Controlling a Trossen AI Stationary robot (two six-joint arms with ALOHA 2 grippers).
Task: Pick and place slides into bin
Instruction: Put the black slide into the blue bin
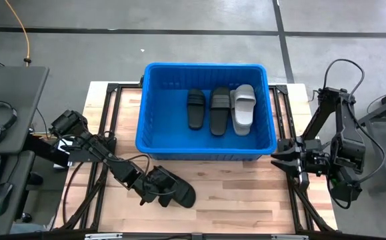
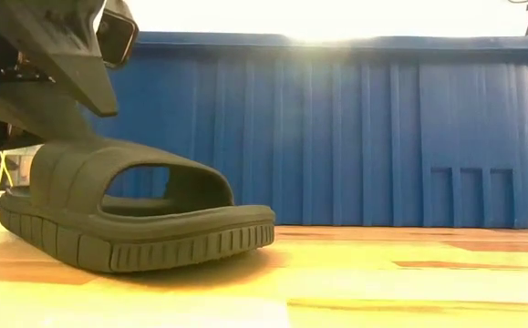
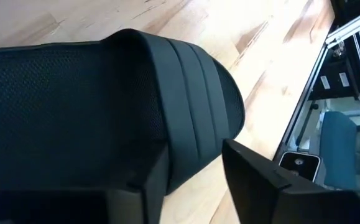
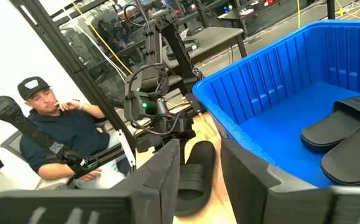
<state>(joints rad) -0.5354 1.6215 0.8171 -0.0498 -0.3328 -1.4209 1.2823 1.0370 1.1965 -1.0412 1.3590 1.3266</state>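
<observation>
Slides: four already lie in the blue bin (image 1: 154,107), two black (image 1: 197,109) (image 1: 220,110) and two grey (image 1: 243,108), close together. One more black slide (image 1: 177,190) sits flat on the table (image 1: 246,207) just in front of the bin, near the left side. Left gripper (image 1: 154,189) is at its strap, fingers spread w/ one on each side of the rim, not squeezed yet I think. Rubber looks light and a bit soft, ribbed sole, so not slippery; best hold is prob. the heel edge or the wide strap. Right gripper (image 1: 281,159) waits open at the bin's right corner.
</observation>
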